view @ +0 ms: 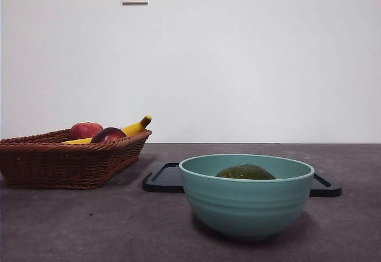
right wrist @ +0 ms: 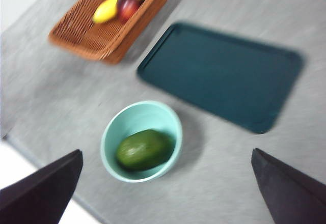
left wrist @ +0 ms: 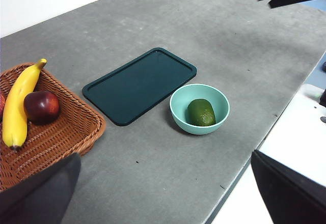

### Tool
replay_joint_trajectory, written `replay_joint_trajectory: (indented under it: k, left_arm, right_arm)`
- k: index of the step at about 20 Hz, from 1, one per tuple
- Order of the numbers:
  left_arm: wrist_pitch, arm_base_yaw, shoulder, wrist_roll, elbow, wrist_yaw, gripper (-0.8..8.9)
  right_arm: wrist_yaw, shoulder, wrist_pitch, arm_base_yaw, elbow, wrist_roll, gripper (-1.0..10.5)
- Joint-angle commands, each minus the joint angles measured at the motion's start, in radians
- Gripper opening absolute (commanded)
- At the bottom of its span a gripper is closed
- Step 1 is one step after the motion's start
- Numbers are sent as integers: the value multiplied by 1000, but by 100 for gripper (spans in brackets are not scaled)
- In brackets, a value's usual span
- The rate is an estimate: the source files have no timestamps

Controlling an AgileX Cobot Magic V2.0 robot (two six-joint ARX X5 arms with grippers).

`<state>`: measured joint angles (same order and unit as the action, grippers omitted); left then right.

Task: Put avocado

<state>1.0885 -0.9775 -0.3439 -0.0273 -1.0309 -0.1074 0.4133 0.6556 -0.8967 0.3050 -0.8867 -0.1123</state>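
Front view: the avocado (view: 245, 172) lies in the teal bowl (view: 246, 205), near the table's (view: 89, 232) near edge. Both grippers, left (left wrist: 163, 193) and right (right wrist: 165, 193), hang spread wide, holding nothing.

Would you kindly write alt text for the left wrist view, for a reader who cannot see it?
A dark-green avocado lies inside a teal bowl on a grey table, just beside a dark rectangular tray. A wicker basket nearby holds a banana and a dark red fruit. The left gripper is open, high above.
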Motion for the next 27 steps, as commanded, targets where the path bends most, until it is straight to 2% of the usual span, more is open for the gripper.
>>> replay_joint_trajectory:
  k: [1,8,11,18,21,23,27]
  left_arm:
    - [-11,-11,-2,4,-7,-5,563]
    - [-9,-11,-2,4,-7,-5,563]
    - [-6,-11,-2,5,-7,-5,563]
    - [-3,-11,-2,4,-7,-5,563]
    - [6,-11,-2,4,-7,-5,563]
    - [18,-11,-2,4,-7,-5,563]
    - [19,-11,-2,4,-7,-5,563]
  right_arm:
    - [5,99,36,34,-17,-13,630]
    - [-7,434,194,146,-17,-26,630]
    - [-93,547,220,193,-17,-23,629]
    - [-219,738,221,237,-17,-2,629]
    - [-234,783,232,236,-17,-3,626]
    - [-230,808,247,238,-17,-3,503]
    - [-230,842,264,257,-17,-7,353]
